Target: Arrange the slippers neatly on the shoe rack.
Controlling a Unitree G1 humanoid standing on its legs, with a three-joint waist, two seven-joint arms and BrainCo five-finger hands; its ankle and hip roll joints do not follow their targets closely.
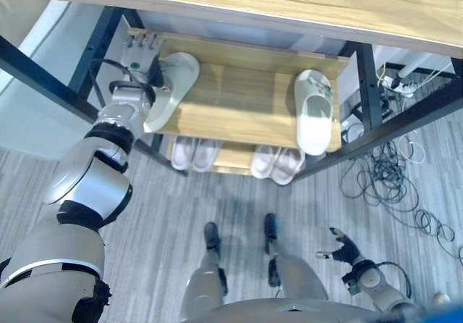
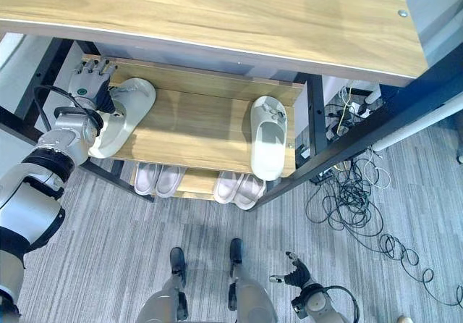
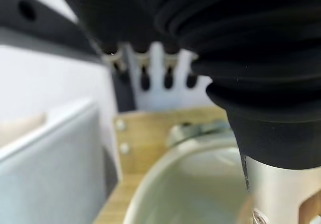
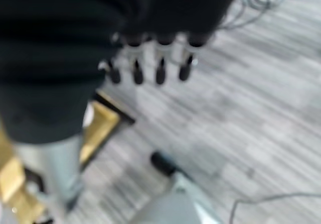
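A wooden bench top is overhanging the far part of the scene, with the shoe rack sitting under it between black metal legs. A tangle of cables is lying on the grey plank floor to the right of the rack.

On the rack's upper shelf a pale slipper is lying at the left end, tilted, toe toward the far side. A white slipper is lying at the right end, well apart from it, near end overhanging the shelf edge. On the lower shelf two pale pairs are sitting side by side.

The left hand is reaching up to the left end of the upper shelf, fingers straight and pointing to the far side, resting against the tilted slipper's left side; it is open, not wrapped round it. The left wrist view is showing the slipper's rim just under the hand.

The right hand is hanging low on the right over the floor, fingers loosely spread, holding nothing.
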